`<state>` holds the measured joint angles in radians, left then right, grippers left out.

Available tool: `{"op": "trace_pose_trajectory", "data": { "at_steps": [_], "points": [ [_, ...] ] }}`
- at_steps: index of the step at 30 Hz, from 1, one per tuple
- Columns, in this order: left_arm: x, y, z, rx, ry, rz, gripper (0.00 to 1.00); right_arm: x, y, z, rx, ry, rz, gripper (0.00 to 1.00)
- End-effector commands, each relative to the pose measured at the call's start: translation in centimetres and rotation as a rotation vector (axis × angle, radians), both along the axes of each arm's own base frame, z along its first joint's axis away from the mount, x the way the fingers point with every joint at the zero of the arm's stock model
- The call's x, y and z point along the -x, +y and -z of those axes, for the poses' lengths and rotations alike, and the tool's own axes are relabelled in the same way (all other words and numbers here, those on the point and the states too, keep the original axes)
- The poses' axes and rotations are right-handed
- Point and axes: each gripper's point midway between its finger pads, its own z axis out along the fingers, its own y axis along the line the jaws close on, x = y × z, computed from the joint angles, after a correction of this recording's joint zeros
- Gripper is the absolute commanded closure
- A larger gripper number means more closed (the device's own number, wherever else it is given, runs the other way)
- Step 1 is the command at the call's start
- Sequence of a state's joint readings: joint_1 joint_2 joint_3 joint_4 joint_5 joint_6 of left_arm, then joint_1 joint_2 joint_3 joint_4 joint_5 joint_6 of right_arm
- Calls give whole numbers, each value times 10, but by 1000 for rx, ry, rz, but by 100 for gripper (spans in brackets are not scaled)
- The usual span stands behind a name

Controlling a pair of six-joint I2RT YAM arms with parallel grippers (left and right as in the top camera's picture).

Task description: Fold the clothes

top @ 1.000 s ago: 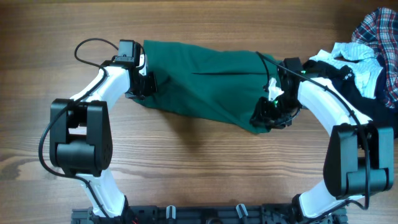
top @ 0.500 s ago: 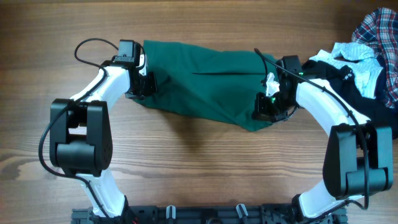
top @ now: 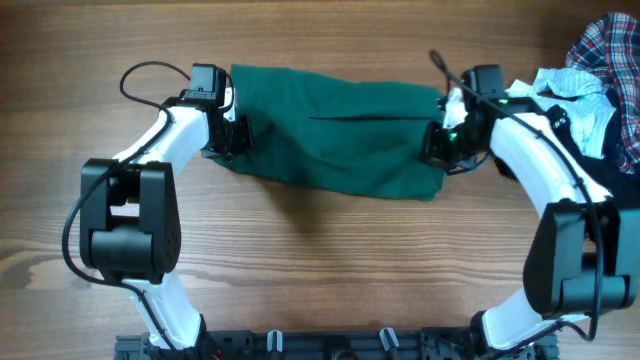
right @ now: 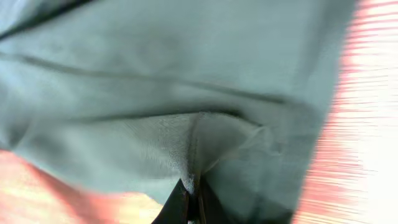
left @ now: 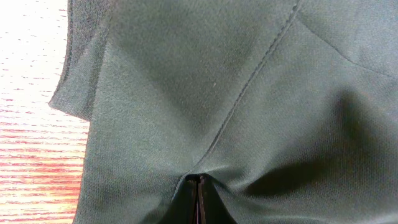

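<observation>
A plain dark green garment (top: 330, 130) lies stretched across the back middle of the table. My left gripper (top: 238, 137) is shut on its left edge; in the left wrist view the jaws (left: 198, 190) pinch a fold of the green fabric (left: 249, 93). At the garment's right edge, my right gripper (top: 437, 150) is also shut on it, with the cloth (right: 155, 74) bunched into its closed jaws (right: 193, 190). The rest of the clothes are piled at the far right: a plaid shirt (top: 610, 50), a white piece (top: 565, 85) and a black one (top: 580, 150).
The pile of clothes lies just behind my right arm (top: 530, 165). Bare wooden tabletop (top: 330, 260) runs in front of the green garment. Both arm bases (top: 130, 230) stand at the near edge.
My right gripper has shut on the green garment's right edge and moved back and to the right, pulling the cloth straighter. The left gripper has stayed put.
</observation>
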<state>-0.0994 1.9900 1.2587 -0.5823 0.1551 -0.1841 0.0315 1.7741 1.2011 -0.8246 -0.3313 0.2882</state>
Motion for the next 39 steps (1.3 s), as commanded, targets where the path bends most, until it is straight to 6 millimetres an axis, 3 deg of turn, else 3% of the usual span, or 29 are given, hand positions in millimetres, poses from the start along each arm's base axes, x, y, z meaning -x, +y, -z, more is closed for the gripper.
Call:
{"op": "trace_pose_trajectory", "data": {
  "at_steps": [1, 6, 15, 20, 24, 28, 31, 39],
  "points": [
    [9, -2, 22, -20, 53, 27, 96, -9, -38, -8, 75, -27, 111, 96],
    [9, -2, 22, -20, 53, 27, 96, -5, -56, -5, 112, -6, 148, 96],
    [9, -2, 22, -20, 53, 27, 96, 14, -61, 18, 150, 76, 148, 96],
    [9, -1, 22, -20, 53, 27, 96, 11, -61, 15, 152, 56, 120, 96],
    [8, -2, 22, -20, 48, 27, 96, -3, -53, -3, 119, -27, 33, 86],
    [-3, -3, 18, -15, 3, 26, 96, -27, -38, -48, 46, -179, -45, 66],
    [-14, -4, 4, -11, -37, 26, 96, -39, -28, -67, 25, -235, -69, 61],
    [-55, -9, -63, 6, -222, 25, 94, -41, 24, -73, -27, -280, -184, 59]
  ]
}}
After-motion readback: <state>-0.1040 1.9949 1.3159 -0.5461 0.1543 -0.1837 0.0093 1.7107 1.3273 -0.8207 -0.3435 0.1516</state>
